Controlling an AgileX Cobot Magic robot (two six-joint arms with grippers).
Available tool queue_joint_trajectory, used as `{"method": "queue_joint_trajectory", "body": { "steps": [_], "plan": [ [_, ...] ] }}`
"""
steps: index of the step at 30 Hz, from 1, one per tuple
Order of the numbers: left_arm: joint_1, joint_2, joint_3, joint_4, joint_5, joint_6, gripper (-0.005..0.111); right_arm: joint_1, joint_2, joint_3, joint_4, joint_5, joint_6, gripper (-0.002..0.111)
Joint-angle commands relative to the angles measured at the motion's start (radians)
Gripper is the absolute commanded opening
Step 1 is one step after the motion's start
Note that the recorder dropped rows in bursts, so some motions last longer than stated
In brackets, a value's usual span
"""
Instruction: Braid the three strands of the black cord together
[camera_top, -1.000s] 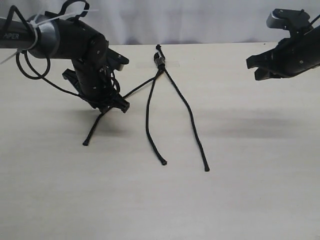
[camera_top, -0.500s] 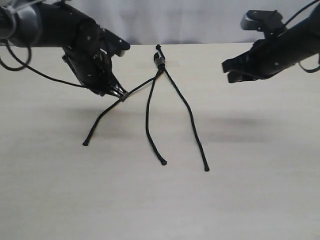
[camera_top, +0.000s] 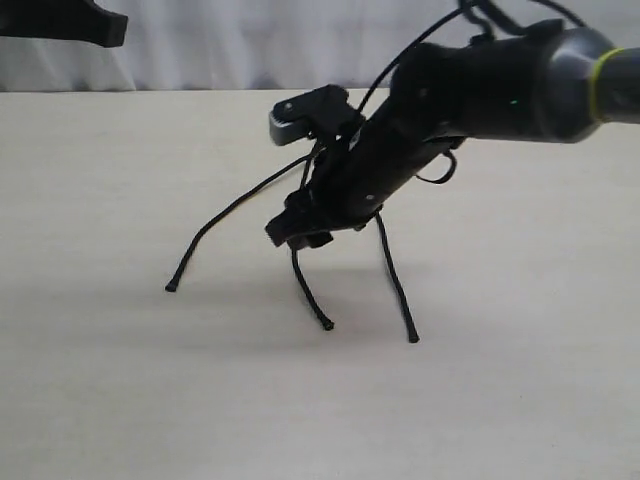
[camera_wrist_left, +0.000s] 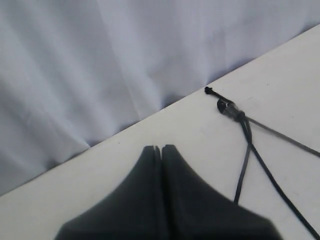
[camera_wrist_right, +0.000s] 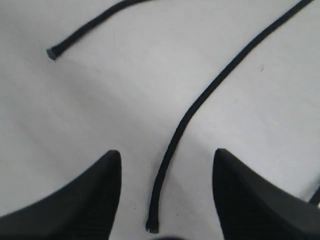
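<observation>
Thin black three-strand cord (camera_top: 240, 203), flat on a pale wood-grain table (camera_top: 520, 400): its knotted, bound end (camera_wrist_left: 227, 106) lies toward the far edge by a white curtain (camera_wrist_left: 100, 60). The three matte strands fan toward the near side, well apart at their blunt tips: left strand (camera_top: 198, 238), middle strand (camera_top: 308, 295), right strand (camera_top: 398, 285). Right gripper (camera_wrist_right: 167, 151), reaching across the middle, hangs low with fingers spread wide either side of the middle strand, gripping nothing; left gripper (camera_wrist_left: 161, 149), raised at the far left away from the cord, has its fingers pressed together, empty.
</observation>
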Motion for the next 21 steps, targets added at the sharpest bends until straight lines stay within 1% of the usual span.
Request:
{"method": "queue_joint_trajectory", "body": {
  "steps": [1,6,11,16,19,21],
  "plan": [
    [0.001,-0.030,0.021,-0.019,-0.031,-0.009,0.000,0.057,0.121,-0.097,-0.176,0.097,0.171,0.052],
    [0.001,-0.029,0.021,-0.019,-0.038,-0.009,0.000,0.075,0.207,-0.140,-0.207,0.119,0.186,0.048],
    [0.001,-0.027,0.021,-0.019,-0.042,-0.009,0.000,0.075,0.246,-0.140,-0.210,0.123,0.194,0.038],
    [0.001,-0.027,0.021,-0.019,-0.042,-0.011,0.000,0.075,0.259,-0.140,-0.233,0.123,0.192,0.019],
    [0.001,-0.027,0.021,-0.019,-0.042,-0.011,0.000,0.075,0.255,-0.140,-0.267,0.137,0.185,0.004],
    [0.001,-0.027,0.021,-0.019,-0.042,-0.011,0.000,0.075,0.233,-0.140,-0.304,0.154,0.185,0.004]
  ]
}}
